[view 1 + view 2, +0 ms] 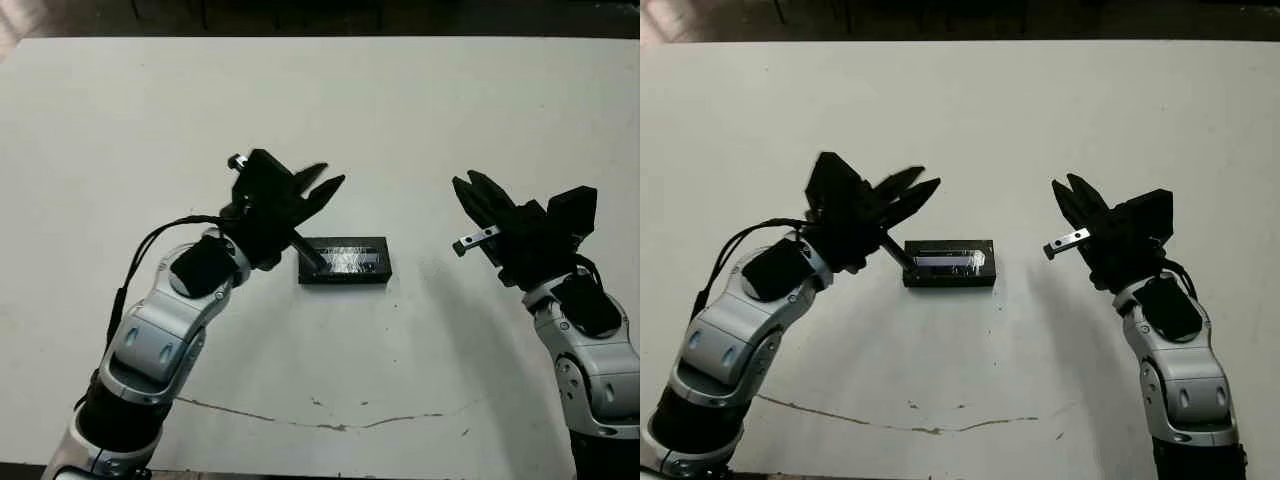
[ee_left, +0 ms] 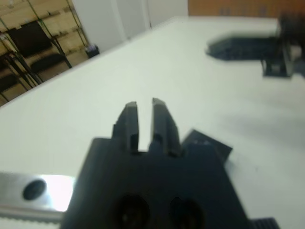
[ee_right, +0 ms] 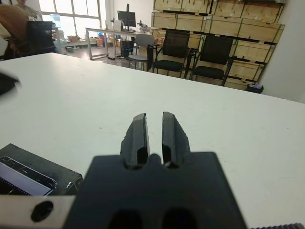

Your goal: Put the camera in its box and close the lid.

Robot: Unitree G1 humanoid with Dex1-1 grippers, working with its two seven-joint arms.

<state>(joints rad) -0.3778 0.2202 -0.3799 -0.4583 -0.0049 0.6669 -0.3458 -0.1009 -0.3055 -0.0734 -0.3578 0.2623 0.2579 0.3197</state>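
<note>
lid [image 1: 345,260] on table [image 1: 320,110] centre, left gripper [image 1: 322,186] just beside its left end, right gripper [image 1: 470,190] well apart to its right

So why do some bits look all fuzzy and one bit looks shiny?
Left wrist view: the far black right gripper is smeared and out of focus, and the near black gripper body is soft too. Right wrist view: sharp, apart from a dark blur at one edge. Head views: the left gripper is slightly motion-blurred, and the silvery strip on the black rectangular lid catches glare.

Silver-grey arms, black cables — black two-fingered tools.
</note>
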